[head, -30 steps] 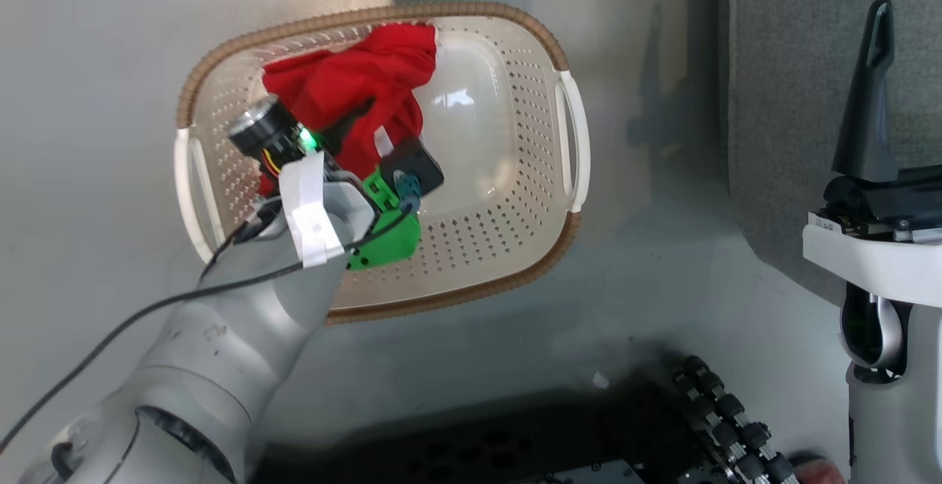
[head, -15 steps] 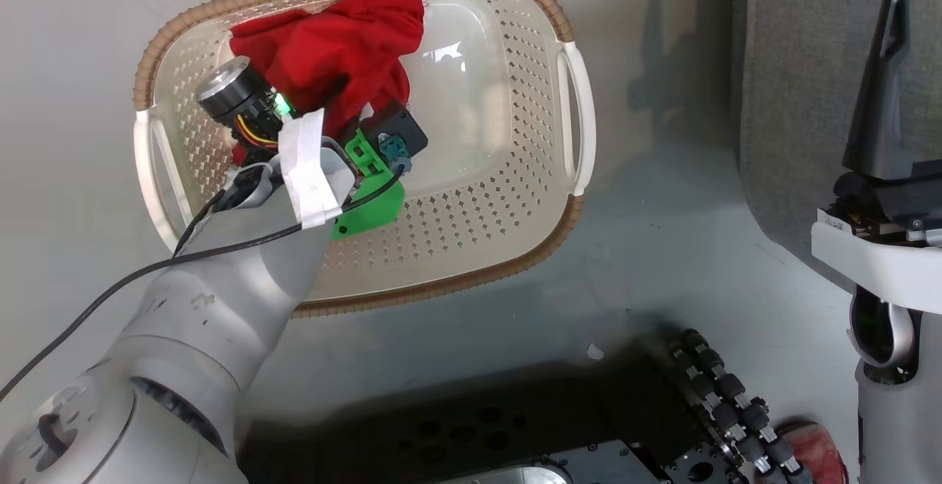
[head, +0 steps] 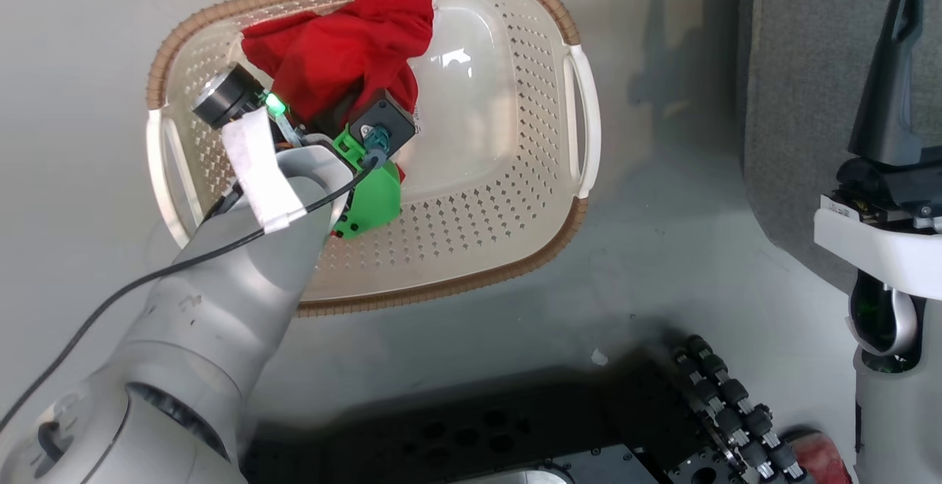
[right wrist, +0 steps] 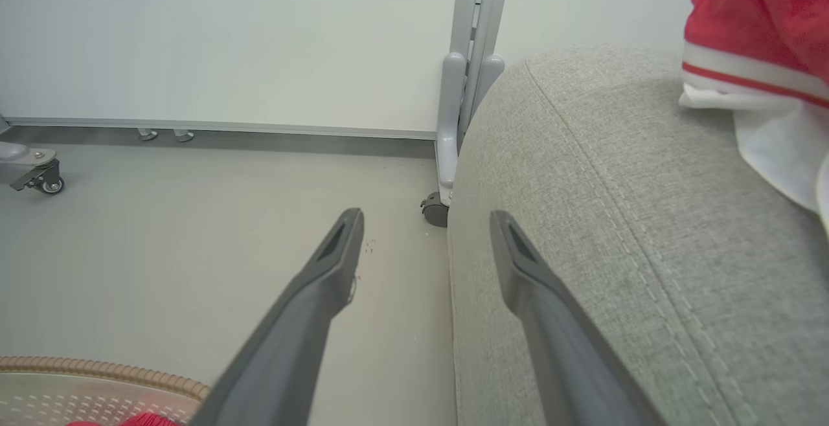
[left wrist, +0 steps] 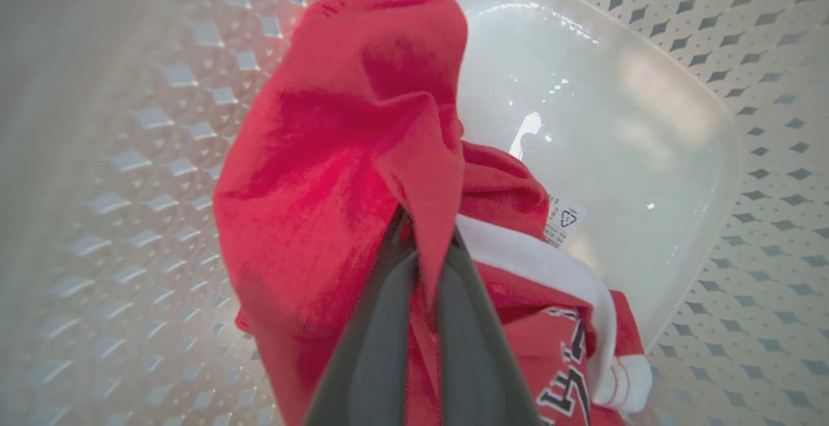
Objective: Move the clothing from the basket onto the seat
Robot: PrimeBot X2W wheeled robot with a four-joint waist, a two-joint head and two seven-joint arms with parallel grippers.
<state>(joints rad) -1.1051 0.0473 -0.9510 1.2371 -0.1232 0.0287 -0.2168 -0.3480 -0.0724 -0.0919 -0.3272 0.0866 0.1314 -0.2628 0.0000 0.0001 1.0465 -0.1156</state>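
The left claw (left wrist: 424, 235) pinches a bunched fold of the soft, light red sports garment (left wrist: 337, 141), likely to drape limply.

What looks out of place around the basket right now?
Nothing damaged or spilled. The clothing is bunched against one end of the basket, and a small white scrap lies loose on the floor nearby.

- The pale grey floor (head: 662, 263) carries the basket (head: 471, 226).
- The seat (head: 802, 101) stands near it, apart.
- A small white scrap (head: 600, 357) lies near the basket.
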